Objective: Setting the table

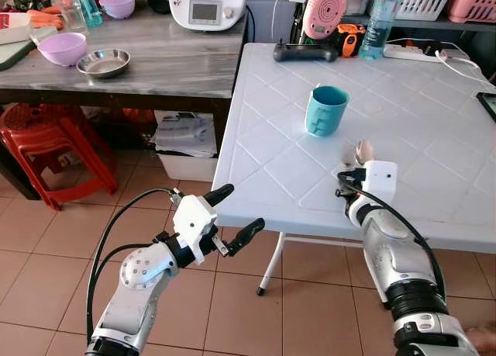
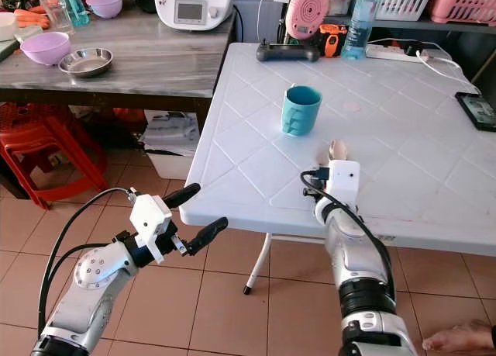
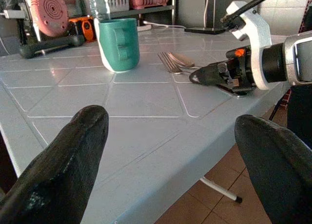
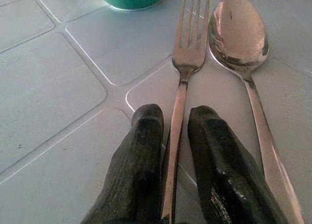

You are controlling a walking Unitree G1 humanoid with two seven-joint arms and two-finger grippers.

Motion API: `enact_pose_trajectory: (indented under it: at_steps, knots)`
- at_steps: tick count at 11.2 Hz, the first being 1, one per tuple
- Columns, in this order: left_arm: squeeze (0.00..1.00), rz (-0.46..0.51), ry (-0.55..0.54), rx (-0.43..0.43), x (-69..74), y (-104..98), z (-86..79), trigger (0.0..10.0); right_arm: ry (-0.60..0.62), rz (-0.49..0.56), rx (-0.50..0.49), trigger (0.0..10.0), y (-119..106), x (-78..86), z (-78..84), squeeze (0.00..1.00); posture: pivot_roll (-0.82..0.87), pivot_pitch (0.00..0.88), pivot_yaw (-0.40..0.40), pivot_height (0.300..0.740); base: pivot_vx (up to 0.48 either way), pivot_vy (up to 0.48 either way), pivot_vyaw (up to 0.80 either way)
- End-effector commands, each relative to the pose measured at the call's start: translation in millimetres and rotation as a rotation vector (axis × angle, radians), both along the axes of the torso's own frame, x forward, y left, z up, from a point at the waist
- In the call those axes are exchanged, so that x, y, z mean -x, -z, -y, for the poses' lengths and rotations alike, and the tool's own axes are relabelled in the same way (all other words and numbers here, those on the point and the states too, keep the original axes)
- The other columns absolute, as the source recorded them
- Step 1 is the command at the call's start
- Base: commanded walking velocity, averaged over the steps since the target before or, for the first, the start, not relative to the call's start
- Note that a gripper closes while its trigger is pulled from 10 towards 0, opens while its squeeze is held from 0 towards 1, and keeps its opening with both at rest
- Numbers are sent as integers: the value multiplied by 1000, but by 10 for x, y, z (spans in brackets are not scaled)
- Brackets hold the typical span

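A: The right gripper is low on the white plastic table, black fingers open around the handle of a silver metal fork.

B: A silver metal spoon lies flat just right of the fork, both near the teal ceramic mug.

A: The left gripper hovers off the table's near left edge, spread wide, holding nothing.
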State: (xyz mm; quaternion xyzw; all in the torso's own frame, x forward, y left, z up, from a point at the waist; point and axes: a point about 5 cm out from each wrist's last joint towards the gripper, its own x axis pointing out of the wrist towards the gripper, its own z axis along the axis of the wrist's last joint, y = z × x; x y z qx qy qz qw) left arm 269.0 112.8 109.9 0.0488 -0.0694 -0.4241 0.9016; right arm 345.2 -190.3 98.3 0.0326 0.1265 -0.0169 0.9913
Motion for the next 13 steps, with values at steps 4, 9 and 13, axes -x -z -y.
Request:
enact_pose_trajectory:
  at_steps: [4,9,13]
  knots:
    - [0,11,10,-18,-12,-3,7,10000,-15,-101,-16,0,202,47,-33,0,14,79,21,740,0,0,0]
    - [0,29,-36,-13,-32,-20,-17,10000,-10,-16,-76,0,92,16,-114,0,14,81,24,740,0,0,0]
    - [0,-23,-383,104,-270,-53,-269,10000,43,233,-102,0,-238,115,-200,0,5,74,15,740,0,0,0]
